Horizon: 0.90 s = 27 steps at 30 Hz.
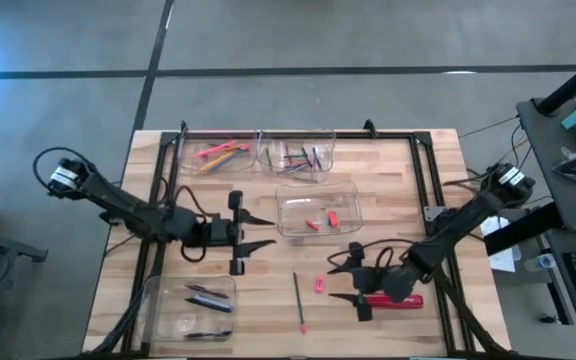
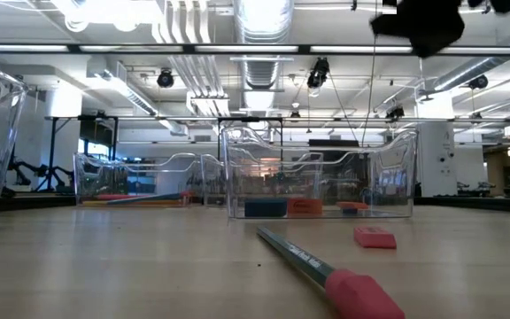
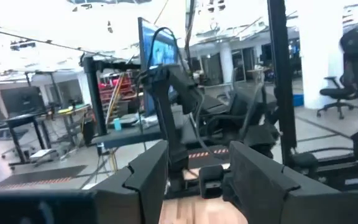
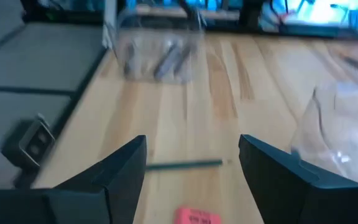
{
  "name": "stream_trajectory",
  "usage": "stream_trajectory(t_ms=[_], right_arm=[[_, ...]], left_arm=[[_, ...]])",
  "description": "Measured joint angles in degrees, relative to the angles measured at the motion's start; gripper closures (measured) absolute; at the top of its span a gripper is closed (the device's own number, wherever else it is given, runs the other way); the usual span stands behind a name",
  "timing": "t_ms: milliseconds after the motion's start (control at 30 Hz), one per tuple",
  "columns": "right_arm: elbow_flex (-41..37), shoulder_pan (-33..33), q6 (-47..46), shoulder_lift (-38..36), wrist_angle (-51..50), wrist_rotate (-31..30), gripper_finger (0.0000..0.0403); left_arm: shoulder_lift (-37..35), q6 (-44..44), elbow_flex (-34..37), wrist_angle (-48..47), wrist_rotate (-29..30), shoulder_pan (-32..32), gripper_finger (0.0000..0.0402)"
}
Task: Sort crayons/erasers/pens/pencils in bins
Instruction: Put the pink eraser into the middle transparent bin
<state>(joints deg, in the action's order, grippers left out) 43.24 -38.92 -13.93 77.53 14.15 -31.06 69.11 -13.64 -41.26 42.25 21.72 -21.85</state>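
Note:
A loose pink eraser (image 1: pixel 319 285) lies flat on the wood table, and also shows in the low view (image 2: pixel 375 237). Beside it lies a dark pencil (image 1: pixel 298 300) with a red end, which also shows in the low view (image 2: pixel 312 266). My right gripper (image 1: pixel 336 280) is open just right of the eraser, above the table. In its wrist view (image 4: pixel 191 174) the eraser (image 4: pixel 197 216) lies between the fingers and the pencil (image 4: pixel 185 164) beyond. My left gripper (image 1: pixel 260 232) is open and empty left of the middle bin (image 1: pixel 316 210), which holds red erasers.
A bin with orange and red pencils (image 1: pixel 218 152) and a bin with dark sticks (image 1: pixel 298 155) stand at the far edge. A bin with dark sticks (image 1: pixel 190 305) stands near left. A large red oblong object (image 1: pixel 398 299) lies under my right arm.

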Motion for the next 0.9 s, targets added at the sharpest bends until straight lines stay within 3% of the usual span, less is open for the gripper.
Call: stream_trajectory(t_ms=[300, 600, 900], right_arm=[[0.01, 0.97, -10.19, 9.93, -0.61, 0.02, 0.0158], [-0.04, 5.78, -26.31, 19.7, -0.63, 4.14, 0.0158], [-0.13, 7.09, -32.78, 23.59, 0.53, 3.51, 0.0158]], left_arm=[[0.26, 2.39, 2.75, -2.4, 5.91, -0.8, 0.0244], [0.1, 4.03, 3.5, -2.39, 6.11, -0.78, 0.0244], [0.35, 4.43, 3.52, -2.4, 6.09, -0.78, 0.0244]])
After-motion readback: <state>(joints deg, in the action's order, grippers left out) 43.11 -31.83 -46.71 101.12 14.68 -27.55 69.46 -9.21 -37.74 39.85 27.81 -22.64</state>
